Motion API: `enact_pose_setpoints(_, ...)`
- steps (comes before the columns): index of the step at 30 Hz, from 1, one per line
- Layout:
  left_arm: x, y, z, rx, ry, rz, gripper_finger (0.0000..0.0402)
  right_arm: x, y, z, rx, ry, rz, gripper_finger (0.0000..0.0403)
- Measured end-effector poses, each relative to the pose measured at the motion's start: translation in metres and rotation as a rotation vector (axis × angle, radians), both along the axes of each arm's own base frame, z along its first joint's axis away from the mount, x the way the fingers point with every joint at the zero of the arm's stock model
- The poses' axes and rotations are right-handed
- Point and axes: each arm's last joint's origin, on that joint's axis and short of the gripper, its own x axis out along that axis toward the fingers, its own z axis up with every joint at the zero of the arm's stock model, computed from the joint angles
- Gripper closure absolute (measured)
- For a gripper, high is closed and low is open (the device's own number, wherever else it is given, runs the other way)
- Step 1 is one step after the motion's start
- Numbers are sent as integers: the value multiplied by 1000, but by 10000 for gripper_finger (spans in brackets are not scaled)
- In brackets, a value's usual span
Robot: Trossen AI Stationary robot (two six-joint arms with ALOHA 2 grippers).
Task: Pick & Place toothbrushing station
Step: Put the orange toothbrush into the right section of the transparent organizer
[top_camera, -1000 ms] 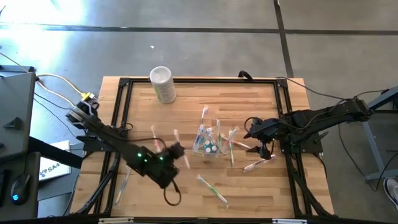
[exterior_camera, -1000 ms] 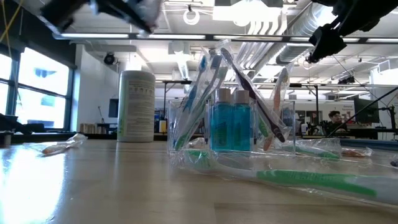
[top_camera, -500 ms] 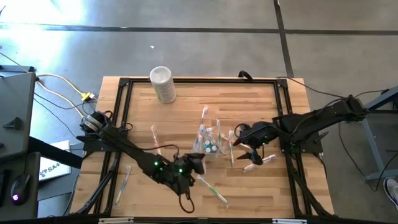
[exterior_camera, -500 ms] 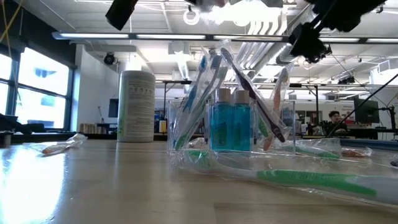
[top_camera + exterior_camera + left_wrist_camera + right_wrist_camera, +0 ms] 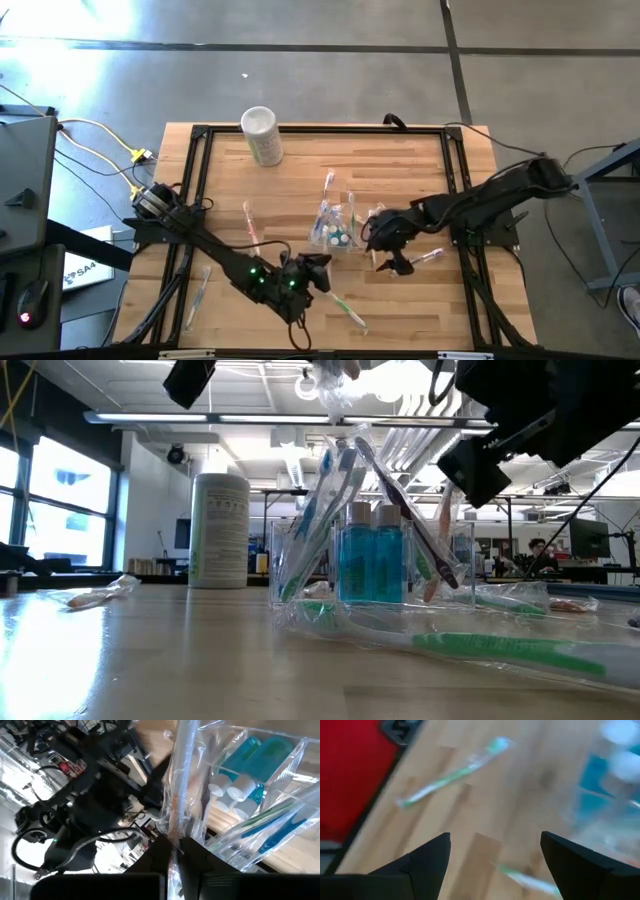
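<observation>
The left gripper [image 5: 175,851] has its fingers pinched on a wrapped toothbrush [image 5: 181,785], held just beside the clear cup [image 5: 335,232] mid-table. This looks like the handover step; next the right gripper needs to take it. The right gripper [image 5: 392,262] hovers nearby, fingers spread, above loose toothbrushes.

Grey polished concrete floor [image 5: 330,60] surrounds the wooden butcher-block table [image 5: 300,170], with dark seam lines [image 5: 455,55] crossing it and bright glare at the upper-left. Black metal frame [image 5: 195,150] edges the tabletop. Grey cabinet [image 5: 25,170] stands beside the table, with yellow cables [image 5: 95,150] trailing off it. Low view: open workshop hall, tall windows [image 5: 60,490] at one side, exposed ceiling ducts [image 5: 470,400], strip lights [image 5: 290,420], and a person [image 5: 540,555] seated far back near monitors.
</observation>
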Motion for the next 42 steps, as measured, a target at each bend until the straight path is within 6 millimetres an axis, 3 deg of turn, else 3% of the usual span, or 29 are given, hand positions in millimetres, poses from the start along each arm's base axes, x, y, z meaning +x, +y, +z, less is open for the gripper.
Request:
enact_pose_setpoints(5,0,0,0,2,3,2,389,7,2,-7,37,-21,85,101)
enact_pose_setpoints(15,0,0,0,21,19,-13,390,-1,-9,13,-21,-71,-75,101)
enact_pose_setpoints(20,0,-1,-1,26,37,-44,390,-4,-15,43,-102,-303,-244,101)
enact_pose_setpoints(25,2,-2,1,41,50,-86,390,7,-15,66,-47,-555,-293,101)
enact_pose_setpoints(42,10,-3,10,129,37,-183,390,17,-9,72,47,-680,-252,101)
